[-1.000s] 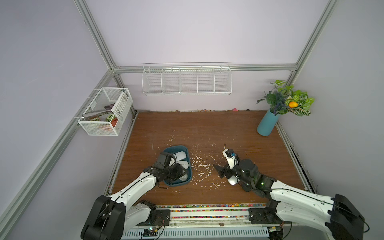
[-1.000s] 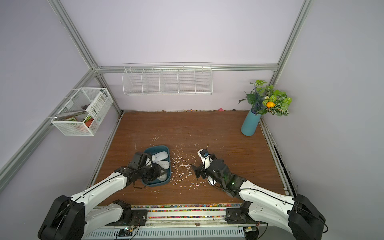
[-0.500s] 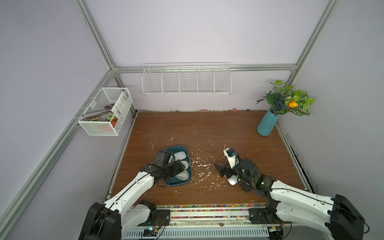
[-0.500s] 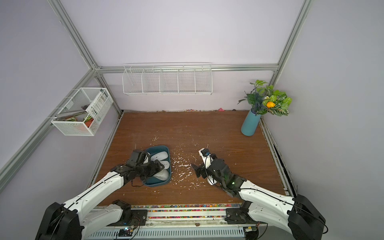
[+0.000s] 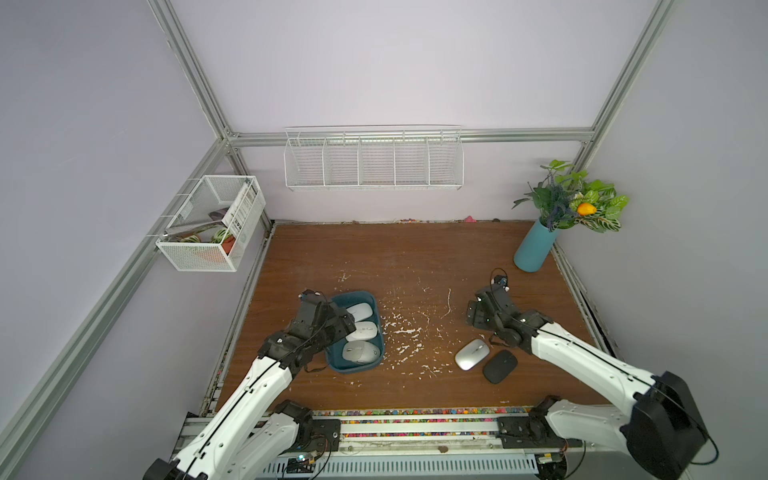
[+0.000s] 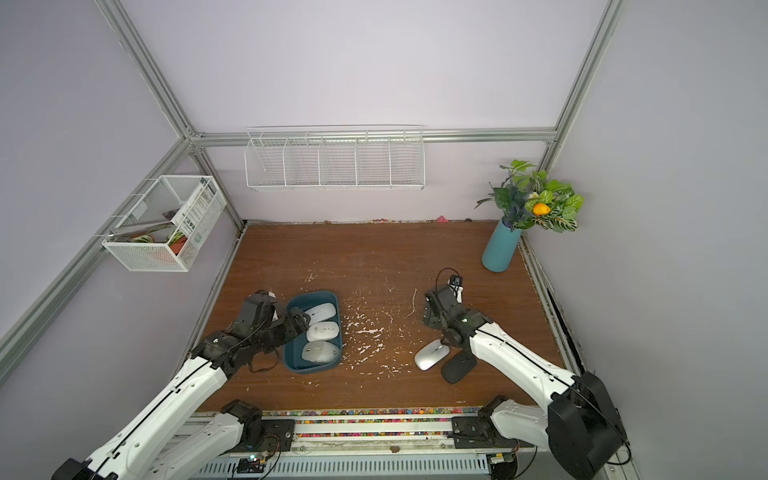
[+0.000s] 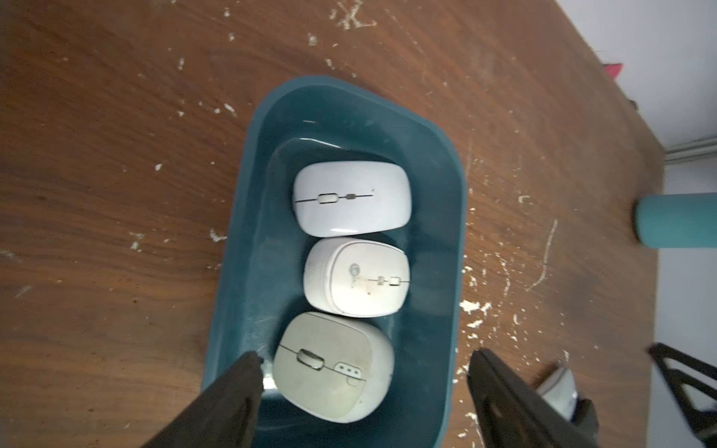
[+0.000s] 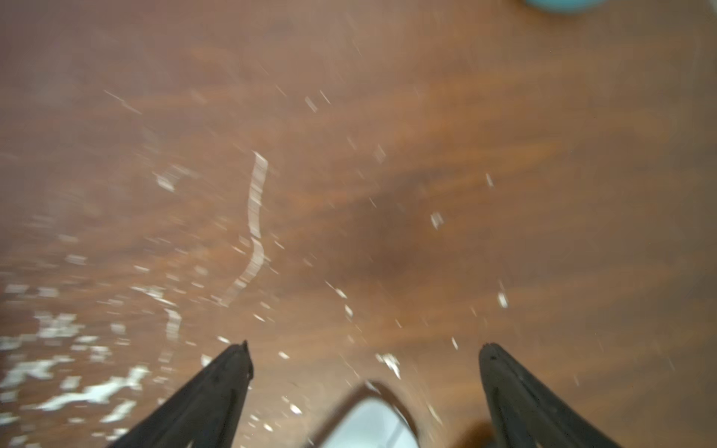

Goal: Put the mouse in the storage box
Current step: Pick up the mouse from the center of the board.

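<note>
1. The left gripper (image 7: 364, 355) is held with jaws apart, nothing clamped, over the near end of the storage box (image 7: 252, 217).
2. A grey mouse (image 7: 333, 366) lies in the box directly below the jaws; an off-white mouse (image 7: 357, 276) and a white mouse (image 7: 351, 203) are lined up beyond it.
3. The right gripper (image 8: 365, 346) is likewise spread, empty, over the table (image 8: 504, 155); a silver mouse (image 5: 471, 354) and a black mouse (image 5: 500, 366) lie on its near side.

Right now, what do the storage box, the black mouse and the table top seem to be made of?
The storage box: moulded plastic, dark teal, slightly glossy; soft highlights lie on its rounded inner wall.
The black mouse: probably matte plastic; it shows no glare.
The table top: wood or wood-look laminate, I cannot tell which; brown grain with white scratches and flecks.
</note>
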`<state>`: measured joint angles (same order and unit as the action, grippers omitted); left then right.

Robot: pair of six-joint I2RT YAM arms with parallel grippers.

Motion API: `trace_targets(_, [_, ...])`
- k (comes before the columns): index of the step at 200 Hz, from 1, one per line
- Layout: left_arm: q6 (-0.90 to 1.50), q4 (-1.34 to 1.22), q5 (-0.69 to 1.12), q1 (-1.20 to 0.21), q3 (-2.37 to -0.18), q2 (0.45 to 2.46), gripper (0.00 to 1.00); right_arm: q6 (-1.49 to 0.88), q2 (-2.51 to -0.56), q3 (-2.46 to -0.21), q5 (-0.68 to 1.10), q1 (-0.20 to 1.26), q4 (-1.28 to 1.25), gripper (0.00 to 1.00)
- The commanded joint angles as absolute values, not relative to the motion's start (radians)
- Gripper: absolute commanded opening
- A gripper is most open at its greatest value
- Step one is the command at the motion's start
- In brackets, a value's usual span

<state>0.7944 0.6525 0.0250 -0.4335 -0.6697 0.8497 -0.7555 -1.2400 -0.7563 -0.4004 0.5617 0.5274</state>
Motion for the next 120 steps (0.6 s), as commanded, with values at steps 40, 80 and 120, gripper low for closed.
trace_targets(40, [0.727,0.565,0.132,-0.431,-0.661,0.851,0.87,-1.111,-1.421,-0.874,-0.367,0.655,0.885,0.98])
trace_targets(80, [0.714,0.574,0.134,-0.431,-0.65,0.841,0.87,-1.242,-1.47,-0.874,-0.307,0.726,0.856,0.97])
trace_targets(120, [0.7,0.583,0.134,-0.431,-0.653,0.845,0.87,-1.307,-1.494,-0.845,-0.223,0.753,0.777,0.96])
